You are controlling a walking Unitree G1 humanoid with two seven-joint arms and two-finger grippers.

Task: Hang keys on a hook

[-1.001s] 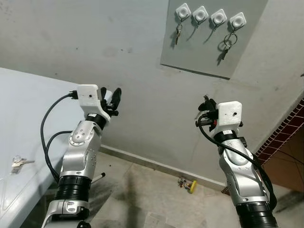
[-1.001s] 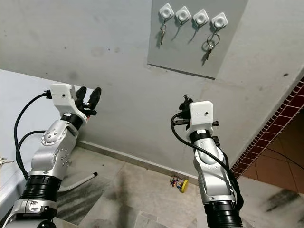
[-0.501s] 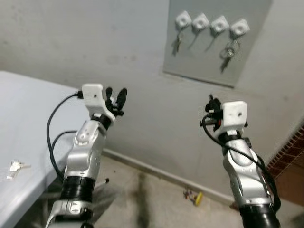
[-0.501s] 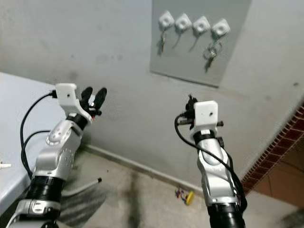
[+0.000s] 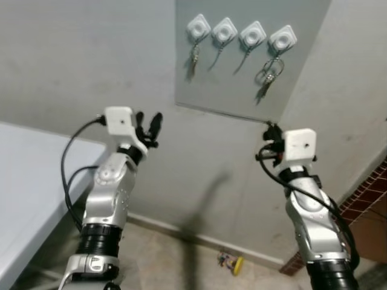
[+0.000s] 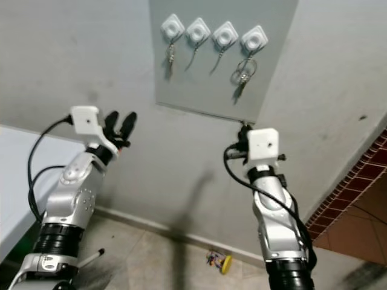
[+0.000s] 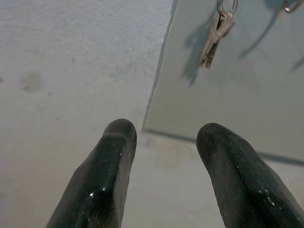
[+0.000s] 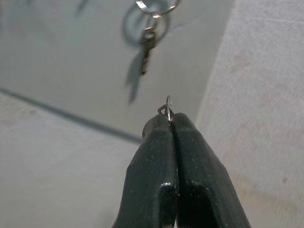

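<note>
Status: carrying phase, hanging not yet done. The right gripper (image 8: pixel 168 124) has its two black fingers pressed together on a thin silver key ring (image 8: pixel 166 109), a small loop of which pokes out past the fingertips; the keys themselves are hidden behind the fingers. In the left eye view that gripper (image 5: pixel 270 134) sits at about 6 o'clock below the grey rectangular wall panel (image 5: pixel 242 90), close to its lower edge but apart from it. The panel carries four white diamond-shaped hooks in a row (image 5: pixel 240 33). The leftmost hook holds a hanging silver key (image 5: pixel 194 54), the rightmost a ringed bunch of keys (image 5: pixel 266 75); the two middle hooks (image 5: pixel 224 29) look unoccupied, only their curved wires showing. Remaining, by my reckoning: raise the ring to a free middle hook, slip it over the wire, release. The left gripper (image 7: pixel 164 142) is raised at 9 o'clock from the panel, fingers spread apart, holding nothing. Possible obstruction: the hanging bunch lies almost directly above the right gripper. Also noted: pale blue table edge (image 5: pixel 24 199) at lower left, small yellow and dark object (image 5: pixel 233 261) on the floor by the wall.
</note>
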